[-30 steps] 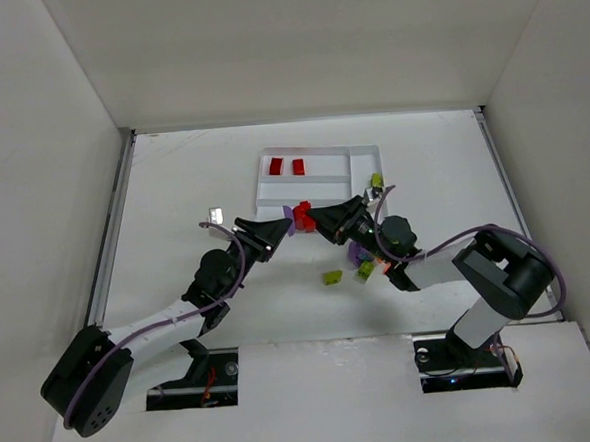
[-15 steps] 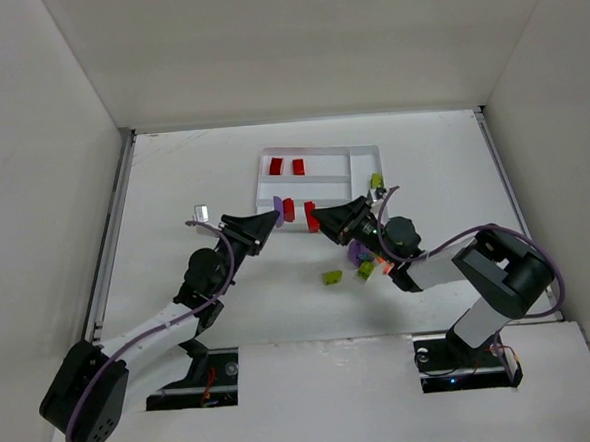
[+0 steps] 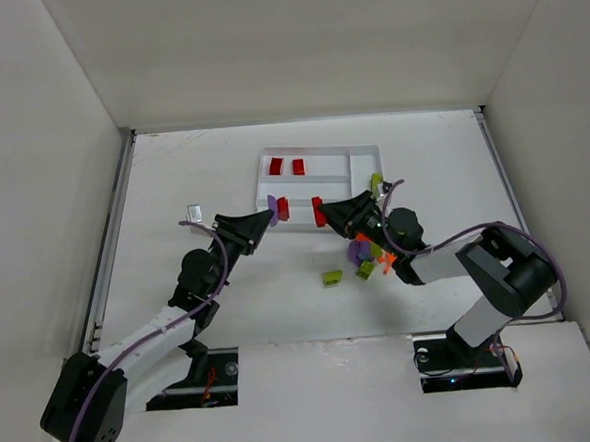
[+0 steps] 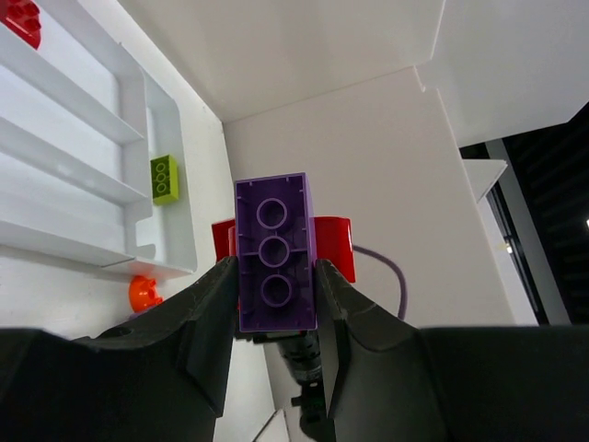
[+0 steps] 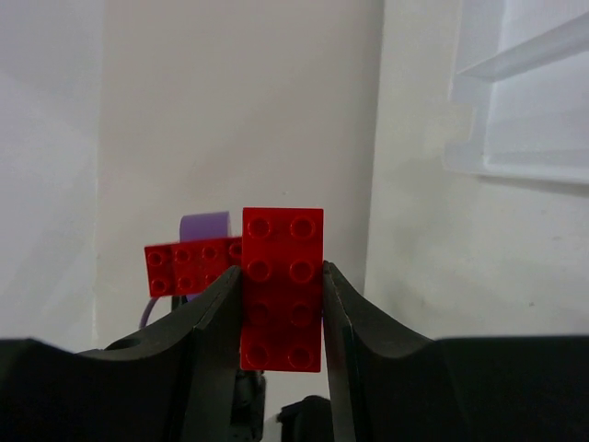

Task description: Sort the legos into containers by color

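My left gripper (image 3: 267,221) (image 4: 276,276) is shut on a purple lego (image 4: 274,249), held off the table just in front of the white tray (image 3: 317,150). A red lego (image 3: 283,209) (image 5: 189,267) is stuck crosswise on the purple one's far side. Facing it, my right gripper (image 3: 328,213) (image 5: 282,278) is shut on another red lego (image 5: 282,285) (image 3: 318,205). A small gap separates the two loads. Two red legos (image 3: 276,165) lie in the tray's far slot. A yellow-green lego (image 3: 376,181) (image 4: 165,179) lies in the crosswise slot.
Loose legos lie under the right arm: purple (image 3: 357,247), yellow-green (image 3: 332,277), orange (image 3: 385,259) (image 4: 143,293). The tray's thin walls (image 4: 129,101) (image 5: 515,60) stand well below both grippers. White enclosure walls ring the table.
The joined stack has come apart. The left gripper drew back left with the purple lego and one red; the right kept its red lego and shifted slightly right.
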